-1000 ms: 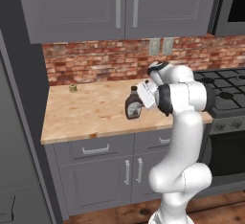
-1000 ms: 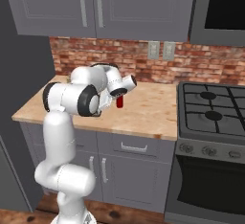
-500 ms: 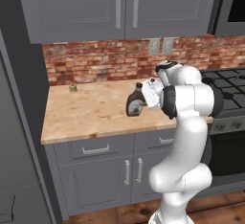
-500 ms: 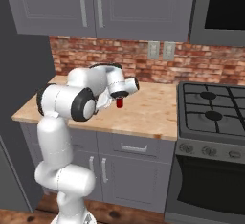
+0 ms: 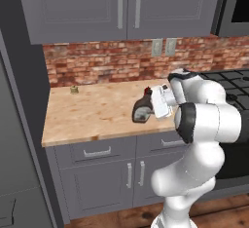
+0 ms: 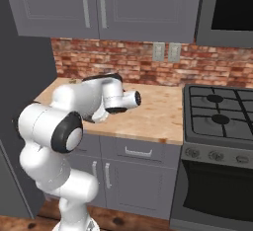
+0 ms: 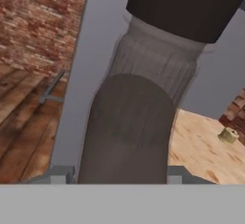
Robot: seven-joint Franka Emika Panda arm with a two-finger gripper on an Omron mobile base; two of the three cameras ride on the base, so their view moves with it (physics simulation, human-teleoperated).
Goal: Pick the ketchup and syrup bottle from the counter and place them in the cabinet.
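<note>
One bottle was in hand: the gripper was closed partway on the syrup bottle, which was held leaning, cap end up, above the counter. We judged the risk to be slippage — the round body (held at a tilt) could roll between the jaws on the swing to the cabinet, or its cap could clip the door edge.

Home kitchen, grey wall cabinets hanging over a red brick backsplash, tan butcher-block counter sitting on grey drawers, black gas stove standing beside it, wood floor showing below.
</note>
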